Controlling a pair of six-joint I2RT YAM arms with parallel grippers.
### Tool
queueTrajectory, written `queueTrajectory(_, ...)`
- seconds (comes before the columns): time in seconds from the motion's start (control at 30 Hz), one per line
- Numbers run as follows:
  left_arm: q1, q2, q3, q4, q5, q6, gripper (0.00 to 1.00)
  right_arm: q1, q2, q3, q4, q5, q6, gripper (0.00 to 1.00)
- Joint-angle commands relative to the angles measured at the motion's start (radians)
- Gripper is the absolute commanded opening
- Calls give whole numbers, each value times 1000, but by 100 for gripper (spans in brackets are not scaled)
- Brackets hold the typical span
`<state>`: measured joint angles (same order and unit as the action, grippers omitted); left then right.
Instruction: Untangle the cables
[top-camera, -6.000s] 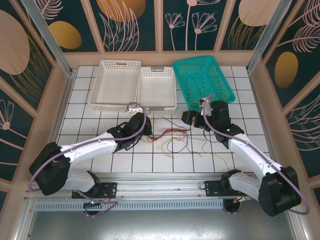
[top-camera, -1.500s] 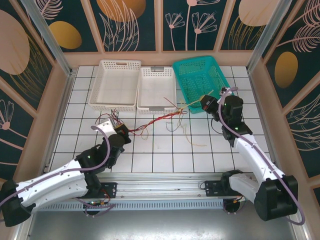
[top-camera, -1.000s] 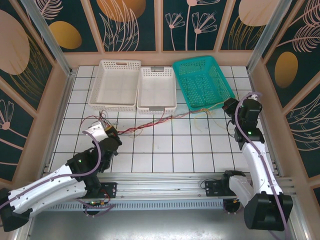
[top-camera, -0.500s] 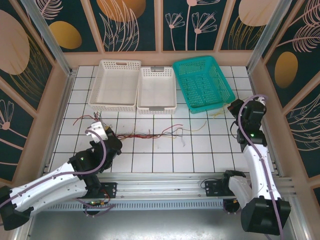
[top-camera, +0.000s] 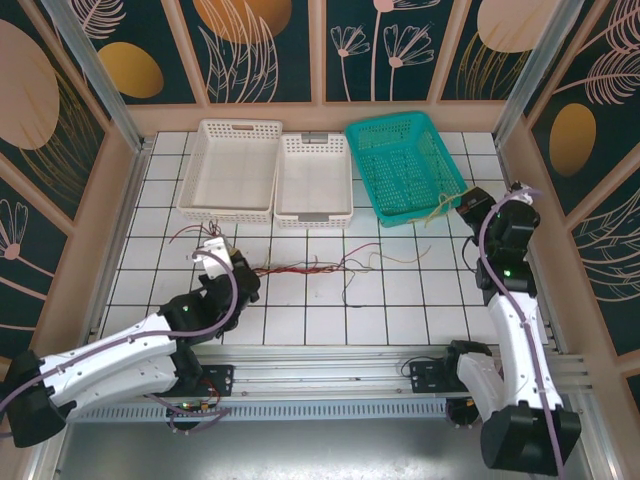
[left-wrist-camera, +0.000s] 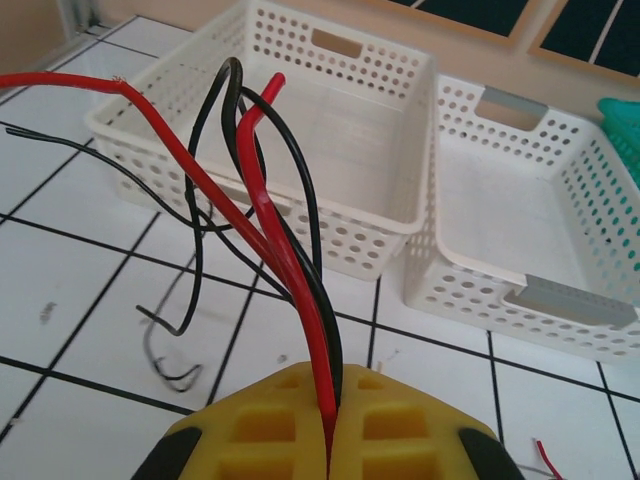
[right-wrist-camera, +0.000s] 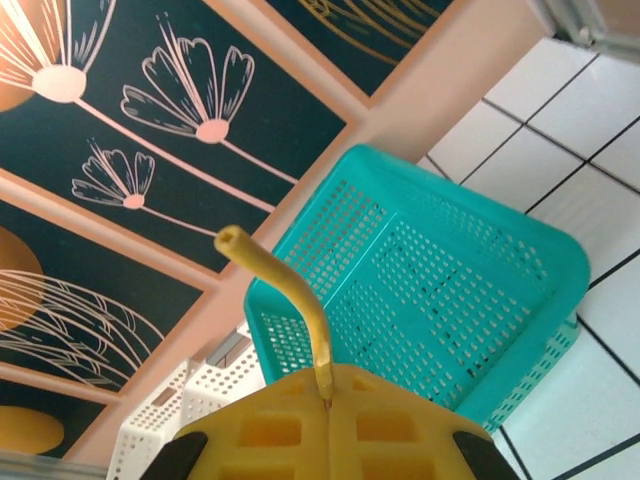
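Item: cables (top-camera: 300, 268), a set of thin, limp wires in red, black and yellow-olive, lying on the white tiled desk (top-camera: 400, 300) in front of two white baskets (top-camera: 238, 165) and a teal basket (top-camera: 405, 160). The main run is a loose red-and-black strand stretched across the middle tiles. Pale strands trail off its right end, and one dark wire curls down toward the near edge. The left end is at the left gripper (top-camera: 213, 247), whose jaws are pressed together on the bundle. In the left wrist view, the red wires (left-wrist-camera: 255, 190) and the black wires (left-wrist-camera: 300, 200) rise out of the seam between the yellow fingers (left-wrist-camera: 270, 420), fan apart, bend and droop to the left, free ends in the air. The right gripper (top-camera: 465, 203) is apart from the main run, near the teal basket's near right corner. Its jaws are clamped on a yellow-olive wire (right-wrist-camera: 290, 290) that stands up from the seam and hooks left, its cut end visible.
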<state>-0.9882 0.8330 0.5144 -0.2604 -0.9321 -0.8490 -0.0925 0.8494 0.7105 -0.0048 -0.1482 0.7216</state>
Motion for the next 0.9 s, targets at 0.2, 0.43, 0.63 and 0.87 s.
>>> queueTrajectory(0.2, 4, 85, 34, 166, 91, 42, 0, 78, 183, 143, 117, 44, 18, 0)
queueTrajectory(0.43, 5, 144, 45, 202, 130, 30, 0, 156, 359, 258, 148, 147, -15, 0)
queueTrajectory(0.63, 4, 153, 40, 222, 152, 24, 0, 155, 557, 402, 130, 136, -31, 0)
queueTrajectory(0.87, 5, 161, 32, 232, 177, 5, 0, 150, 808, 599, 40, 100, -37, 0)
